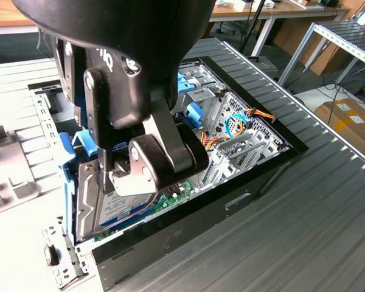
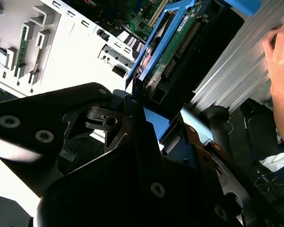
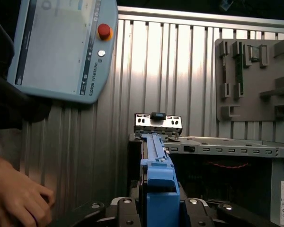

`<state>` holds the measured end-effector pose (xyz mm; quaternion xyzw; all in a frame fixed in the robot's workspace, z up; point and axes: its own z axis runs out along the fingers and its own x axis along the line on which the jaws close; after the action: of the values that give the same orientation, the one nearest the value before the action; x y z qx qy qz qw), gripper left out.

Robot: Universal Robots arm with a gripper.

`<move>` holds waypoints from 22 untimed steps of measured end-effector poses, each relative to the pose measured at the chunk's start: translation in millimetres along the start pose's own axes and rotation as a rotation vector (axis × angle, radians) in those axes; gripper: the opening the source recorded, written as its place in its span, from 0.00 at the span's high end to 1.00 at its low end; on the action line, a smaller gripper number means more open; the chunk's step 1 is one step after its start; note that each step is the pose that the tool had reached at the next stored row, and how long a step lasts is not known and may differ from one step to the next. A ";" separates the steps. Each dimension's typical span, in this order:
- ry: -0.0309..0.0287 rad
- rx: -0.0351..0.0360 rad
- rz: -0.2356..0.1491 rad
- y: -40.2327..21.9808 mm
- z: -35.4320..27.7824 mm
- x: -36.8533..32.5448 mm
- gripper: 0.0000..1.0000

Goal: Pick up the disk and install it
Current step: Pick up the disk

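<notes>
- The ribbed metal bench [image 1: 328, 201] carries the case and stretches well beyond it toward the exterior view's right.
- The black case [image 1: 188, 225] lies open on its side on the bench. Its metal frame, a green board and its wiring are exposed.
- The arm's black gripper [image 1: 123, 179] hangs over the end of the case toward the exterior view's left.
- A white slotted tray [image 1: 18, 158] lies just beside the case, on the exterior view's left.
- In the first wrist view, a pendant [image 3: 61, 45] with a red button rests on the bench, apart from the case.
- A grey holder plate [image 3: 255, 80] with small parts lies on the bench near the case.
- The disk [image 1: 118, 210] sits tilted in the case's opening at that same end, label facing sideways and with a blue rail along each side. I cannot tell whether it is seated.
- In the second wrist view, the disk's [image 2: 175, 52] green underside and one blue rail run away from the gripper toward the case.
- The fingers [image 1: 100, 146] are closed onto the disk, clamping it at its blue end. In the first wrist view, that blue end [image 3: 159, 179] stands squeezed between them.
- A person's hand [image 3: 16, 198] rests on the bench beside the case, and it is seen in both wrist views [image 2: 281, 71].
- Orange and blue cables [image 1: 240, 125] run inside the case at its far end from the disk.
</notes>
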<state>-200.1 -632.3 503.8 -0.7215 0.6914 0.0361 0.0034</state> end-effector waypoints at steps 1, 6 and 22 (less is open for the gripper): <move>-0.0001 0.0001 0.000 -0.6 0.0 0.0 0.63; -0.0001 0.0000 0.000 -4.5 -0.1 0.2 0.63; -0.0001 0.0001 0.000 -16.3 -0.4 0.7 0.63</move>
<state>-183.8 -632.3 503.4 -0.7215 0.6914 0.0362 0.0035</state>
